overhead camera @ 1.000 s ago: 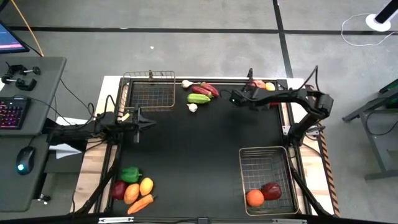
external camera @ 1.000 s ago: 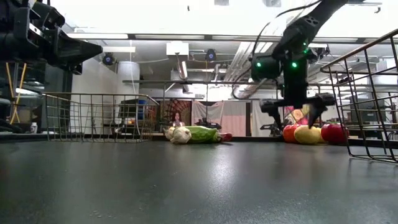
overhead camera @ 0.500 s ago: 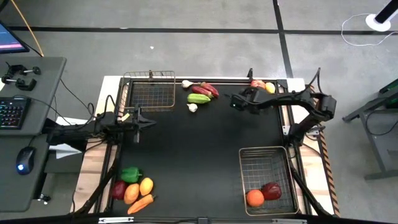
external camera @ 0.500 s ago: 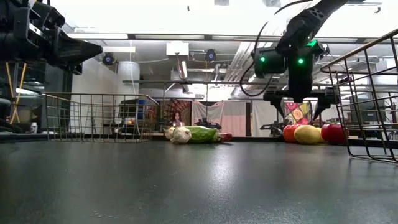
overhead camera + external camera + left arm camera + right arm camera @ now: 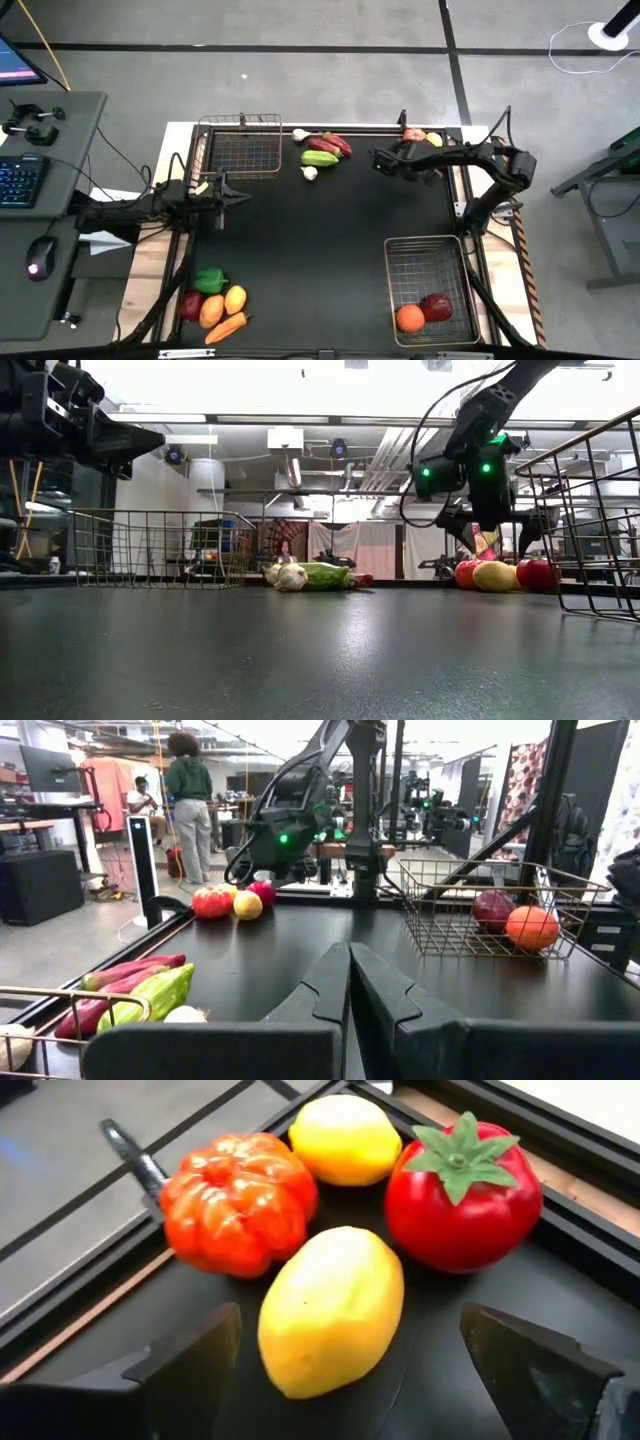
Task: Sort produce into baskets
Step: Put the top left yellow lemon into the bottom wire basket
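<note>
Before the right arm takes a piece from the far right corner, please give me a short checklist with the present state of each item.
1. Right gripper open: ok, fingers stand wide.
2. Gripper lined up on a piece: ok, the near lemon lies between the fingers.
3. Lemon free to lift: cannot tell, it lies close against the tomato and the orange ribbed piece.
4. Room in the right basket: ok, only two pieces inside.
5. Left gripper out of the way: ok, shut, hovering at the left side.
</note>
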{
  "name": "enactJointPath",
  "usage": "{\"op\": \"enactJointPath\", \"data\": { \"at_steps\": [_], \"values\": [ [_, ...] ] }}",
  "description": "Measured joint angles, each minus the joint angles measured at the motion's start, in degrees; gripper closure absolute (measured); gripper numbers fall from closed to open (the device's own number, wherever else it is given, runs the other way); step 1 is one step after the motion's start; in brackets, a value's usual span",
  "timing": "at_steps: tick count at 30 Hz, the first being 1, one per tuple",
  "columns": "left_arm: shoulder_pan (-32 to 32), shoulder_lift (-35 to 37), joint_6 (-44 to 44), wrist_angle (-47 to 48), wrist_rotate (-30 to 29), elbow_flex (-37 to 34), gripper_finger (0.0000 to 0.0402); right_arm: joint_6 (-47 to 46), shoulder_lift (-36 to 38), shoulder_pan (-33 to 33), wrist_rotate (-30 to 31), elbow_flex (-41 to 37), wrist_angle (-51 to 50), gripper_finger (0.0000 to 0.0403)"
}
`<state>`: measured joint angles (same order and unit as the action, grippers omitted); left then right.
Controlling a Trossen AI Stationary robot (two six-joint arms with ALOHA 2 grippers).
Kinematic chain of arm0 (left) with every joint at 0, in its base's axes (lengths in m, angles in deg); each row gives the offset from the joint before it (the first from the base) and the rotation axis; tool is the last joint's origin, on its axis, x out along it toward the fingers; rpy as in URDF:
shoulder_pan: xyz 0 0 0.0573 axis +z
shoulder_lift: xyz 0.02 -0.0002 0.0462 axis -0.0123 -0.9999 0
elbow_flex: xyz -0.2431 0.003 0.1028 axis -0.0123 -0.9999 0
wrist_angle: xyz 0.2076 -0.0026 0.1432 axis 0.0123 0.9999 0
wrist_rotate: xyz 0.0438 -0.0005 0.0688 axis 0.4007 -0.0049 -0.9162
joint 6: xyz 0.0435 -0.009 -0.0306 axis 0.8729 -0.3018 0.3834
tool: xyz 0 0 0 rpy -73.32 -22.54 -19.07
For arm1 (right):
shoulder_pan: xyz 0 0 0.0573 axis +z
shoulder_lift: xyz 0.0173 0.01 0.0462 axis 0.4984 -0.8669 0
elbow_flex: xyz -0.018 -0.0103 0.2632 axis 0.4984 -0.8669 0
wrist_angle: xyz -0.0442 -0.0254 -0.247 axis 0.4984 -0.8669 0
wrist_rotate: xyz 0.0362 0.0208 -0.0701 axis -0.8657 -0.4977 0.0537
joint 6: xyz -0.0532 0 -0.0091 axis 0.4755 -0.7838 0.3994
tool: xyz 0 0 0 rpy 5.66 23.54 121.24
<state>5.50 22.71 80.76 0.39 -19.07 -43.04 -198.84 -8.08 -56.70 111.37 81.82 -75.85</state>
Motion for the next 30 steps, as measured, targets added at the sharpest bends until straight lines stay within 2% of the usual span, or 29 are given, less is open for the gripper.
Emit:
{"op": "enactJointPath", "data": {
  "at_steps": [12, 25, 30],
  "values": [
    [0.0, 0.02, 0.0, 0.02, 0.0, 0.0, 0.0401, -1.75, -3.99, -3.97, 0.17, -0.01, 1.38, 0.0031],
    [-0.02, 0.0, 0.0, 0.0, 0.0, 0.0, 0.0401, -0.84, -5.13, -5.4, 1.56, -0.02, 5.31, 0.0031],
    [0.0, 0.02, 0.0, 0.02, 0.0, 0.0, 0.0401, 2.36, -5.27, -6.11, -1.99, -0.02, 4.9, 0.0031]
  ]
}}
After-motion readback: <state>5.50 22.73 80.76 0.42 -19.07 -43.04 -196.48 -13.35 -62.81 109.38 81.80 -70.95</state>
